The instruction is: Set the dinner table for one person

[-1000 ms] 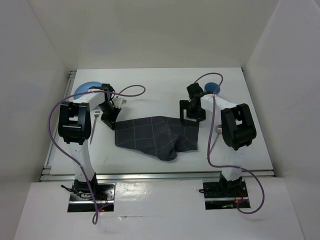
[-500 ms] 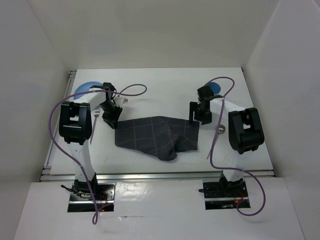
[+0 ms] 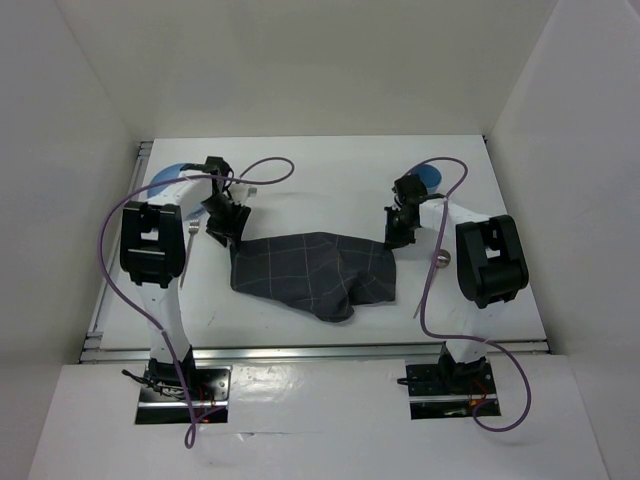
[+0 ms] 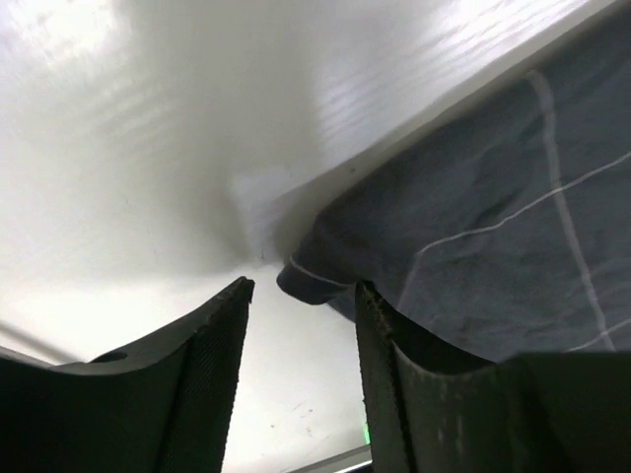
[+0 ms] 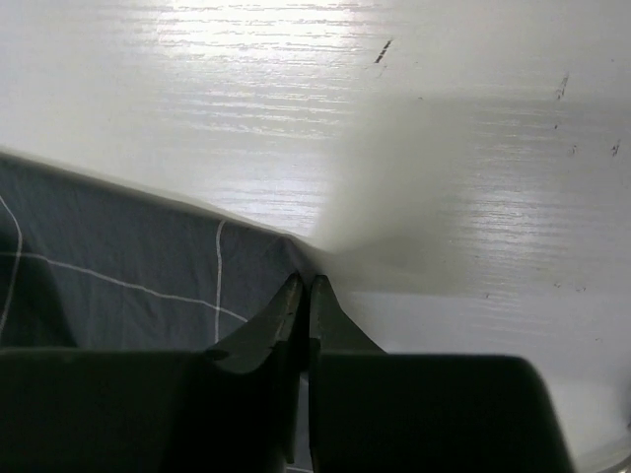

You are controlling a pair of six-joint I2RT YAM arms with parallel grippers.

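Left tool [image 4: 303, 288] part open at a corner of the cloth [image 4: 493, 217] — right tool [image 5: 304, 283] pinching another.

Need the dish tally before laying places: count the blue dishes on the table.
2. A blue plate at far left of the dinner table, partly behind the left arm; a small blue dish far right, beside the right arm. The checked cloth may hide more.
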